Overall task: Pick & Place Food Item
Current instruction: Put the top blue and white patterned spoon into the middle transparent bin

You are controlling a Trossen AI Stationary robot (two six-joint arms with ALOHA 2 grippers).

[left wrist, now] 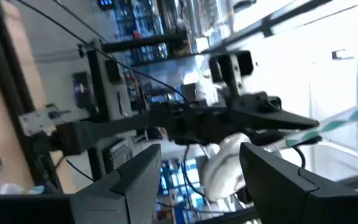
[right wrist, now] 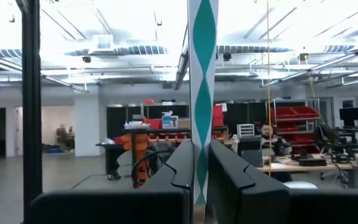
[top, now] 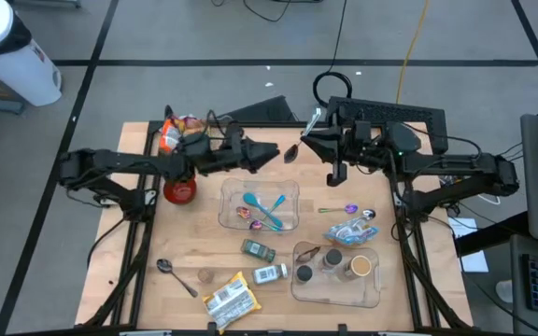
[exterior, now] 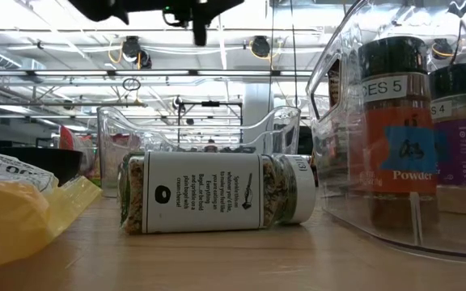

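The right end effector (right wrist: 199, 171) is gripping a spoon with a teal-and-white patterned handle above the wooden table's (top: 138, 280) far edge — the left end effector (top: 271, 151) is hovering opposite, released.

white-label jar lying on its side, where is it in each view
High view: jar near the table's front, left of the spice bin.
Low view: centre, cap pointing right.
Left wrist view: not in it.
Right wrist view: not in it.
Shared landmark: the spice bin, beside it.
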